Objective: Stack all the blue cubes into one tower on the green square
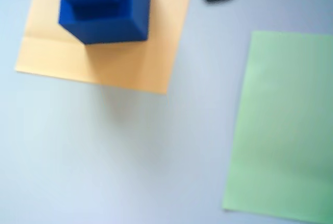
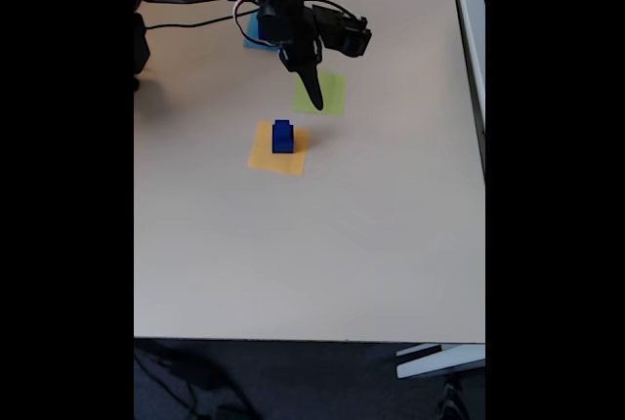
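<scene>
Tower (image 1: 102,6) top cropped, blurred

Stacked cubes (image 1: 101,8) on one square (image 1: 104,52), left of another (image 1: 283,125)

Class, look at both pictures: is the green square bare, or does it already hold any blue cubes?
Bare. The green square holds nothing in the wrist view; the blue cubes stand stacked on the orange-yellow square instead.

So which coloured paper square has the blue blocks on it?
The orange-yellow square. The stacked blue cubes sit on it, while the green square lies bare and the light-blue square is partly hidden behind the arm.
</scene>
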